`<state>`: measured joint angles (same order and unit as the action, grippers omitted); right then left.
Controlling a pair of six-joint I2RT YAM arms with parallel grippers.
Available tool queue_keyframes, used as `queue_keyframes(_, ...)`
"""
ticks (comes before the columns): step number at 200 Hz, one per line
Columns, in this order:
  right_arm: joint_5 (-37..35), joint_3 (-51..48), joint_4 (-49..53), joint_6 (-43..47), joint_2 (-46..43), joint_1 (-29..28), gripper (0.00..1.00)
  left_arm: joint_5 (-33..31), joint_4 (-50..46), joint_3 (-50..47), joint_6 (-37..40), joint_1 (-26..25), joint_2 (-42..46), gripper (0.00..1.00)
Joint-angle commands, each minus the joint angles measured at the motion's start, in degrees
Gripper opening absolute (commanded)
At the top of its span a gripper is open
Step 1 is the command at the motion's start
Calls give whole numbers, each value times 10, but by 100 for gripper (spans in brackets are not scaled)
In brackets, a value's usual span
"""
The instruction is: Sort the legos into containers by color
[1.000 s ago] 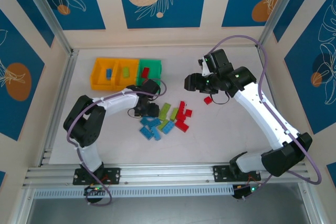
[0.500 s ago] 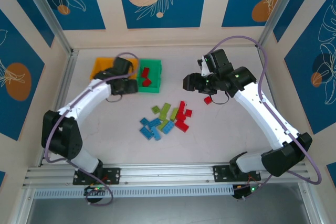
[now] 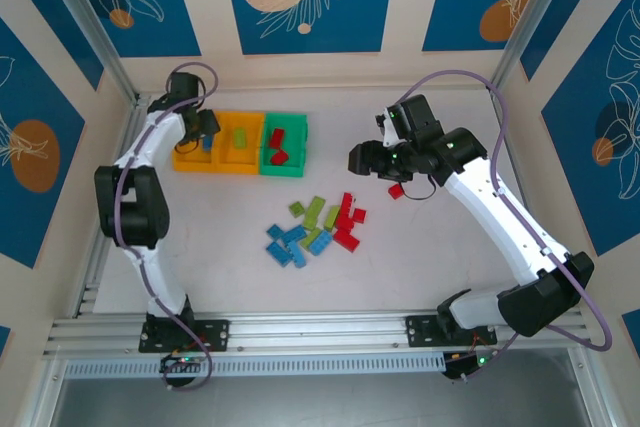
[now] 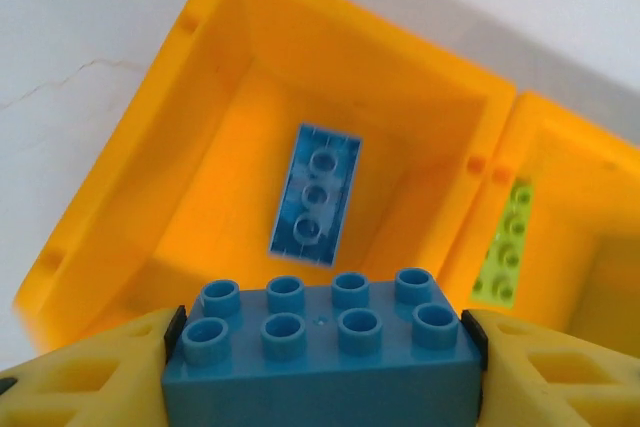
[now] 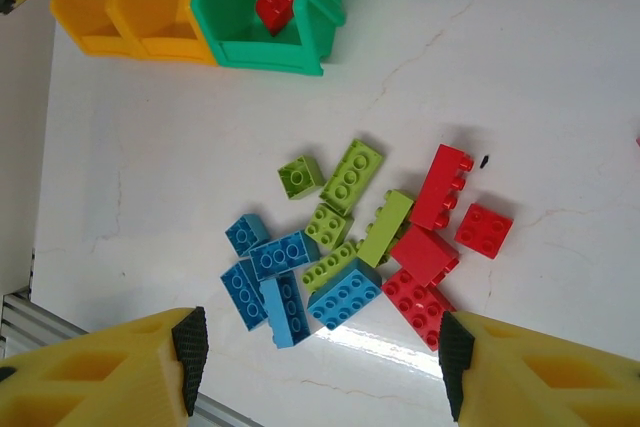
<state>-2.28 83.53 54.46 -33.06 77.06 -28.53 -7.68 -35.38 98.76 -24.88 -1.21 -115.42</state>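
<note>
1. The left claw [image 4: 320, 347] is clamped on a blue eight-stud brick [image 4: 320, 379]. One yellow finger presses each short end, and the studs face up.
2. The brick hangs over the left orange-yellow bin [image 4: 195, 137], clear of the bin's floor. This is the end bin of a joined row near the far left corner of the tabletop [image 3: 420, 277].
3. One other blue brick [image 4: 315, 194] lies flat on that bin's floor.
4. The middle orange-yellow bin [image 3: 240, 169] holds a single lime green brick [image 4: 508, 244] in the middle of its floor.
5. The green bin [image 3: 283, 170] closes the row on the side toward the tabletop's middle. Two red bricks [image 5: 275, 2] lie inside it.
6. The right claw [image 5: 320, 347] has its fingers spread wide apart and grips nothing. It hovers above the tabletop's middle, behind and to the right of the loose pile.
7. In the pile, the blue bricks [image 5: 275, 282] cluster toward the left edge and the lime green bricks [image 5: 350, 207] sit in the centre. The red bricks of the pile [image 5: 430, 242] lie toward the right edge, several of them touching.
8. A lone red brick [image 3: 396, 190] lies apart from the pile, toward the right edge and close below the right arm's wrist.
</note>
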Motion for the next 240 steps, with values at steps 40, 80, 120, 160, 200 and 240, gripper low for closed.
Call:
queue_keyframes(40,12,-10,6,-15,3,-1,66,27,-62,104,33,23,-43,74)
queue_keyframes(80,14,-30,-6,-24,8,8,66,56,-47,55,23,23,42,82)
queue_keyframes(120,-35,-56,-9,-35,27,24,66,138,-11,-66,18,7,203,79)
queue_keyframes(160,-56,-113,-24,-54,64,83,66,172,-1,-196,101,-66,372,79)
queue_keyframes(200,-69,-126,-52,-37,158,131,66,182,-4,-299,218,-195,501,79)
queue_keyframes(240,-71,-76,-54,-26,279,174,70,187,-2,-372,274,-316,579,80)
